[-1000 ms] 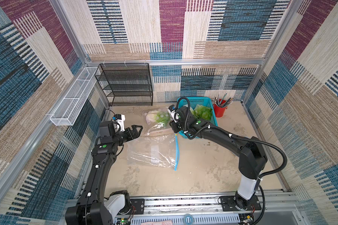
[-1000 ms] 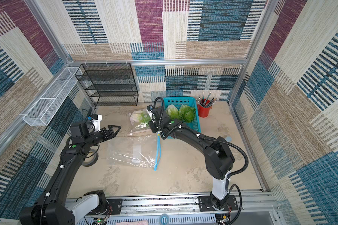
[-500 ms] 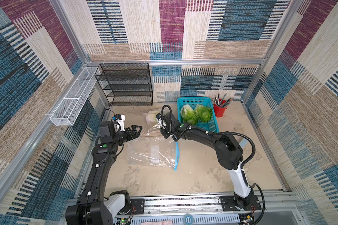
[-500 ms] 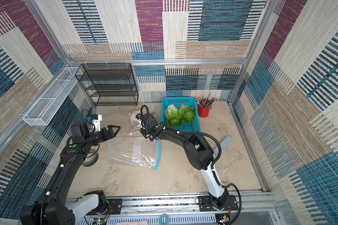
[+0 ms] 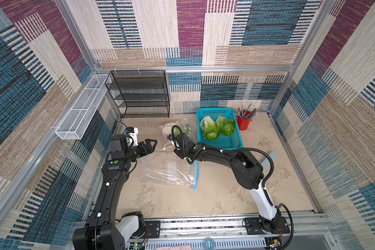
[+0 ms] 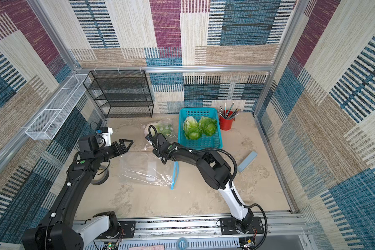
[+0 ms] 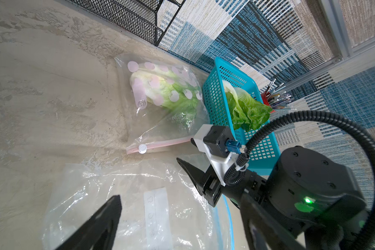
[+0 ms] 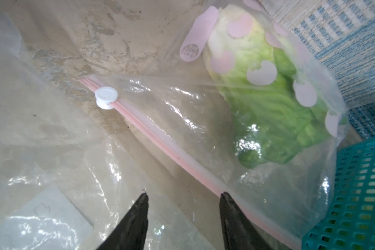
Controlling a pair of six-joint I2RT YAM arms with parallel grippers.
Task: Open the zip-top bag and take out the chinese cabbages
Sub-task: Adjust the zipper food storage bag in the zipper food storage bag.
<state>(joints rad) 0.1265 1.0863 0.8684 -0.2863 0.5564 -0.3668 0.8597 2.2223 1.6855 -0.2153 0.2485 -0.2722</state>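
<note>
A clear zip-top bag (image 5: pixel 175 129) with pink dots and a pink zipper lies at the back of the table, one chinese cabbage (image 8: pixel 264 104) inside it. Its white slider (image 8: pixel 106 96) sits near one end of the zipper. Two more chinese cabbages (image 5: pixel 210 129) (image 5: pixel 226 126) lie in the teal basket (image 5: pixel 225 142). My right gripper (image 8: pixel 183 194) is open just in front of the bag, one fingertip over the pink zipper strip, holding nothing. My left gripper (image 5: pixel 153 144) hangs open left of the bag, empty.
An empty clear bag (image 5: pixel 169 171) with a blue zipper lies flat under both grippers. A black wire rack (image 5: pixel 139 93) stands at the back, a red pencil cup (image 5: pixel 244 121) beside the basket. A tape roll (image 6: pixel 100 177) and grey-blue block (image 6: pixel 247 161) lie aside.
The right arm swung left from the basket, where two cabbages now lie uncovered, to the pink-zippered bag, and its jaws spread wider. The left gripper barely moved.
</note>
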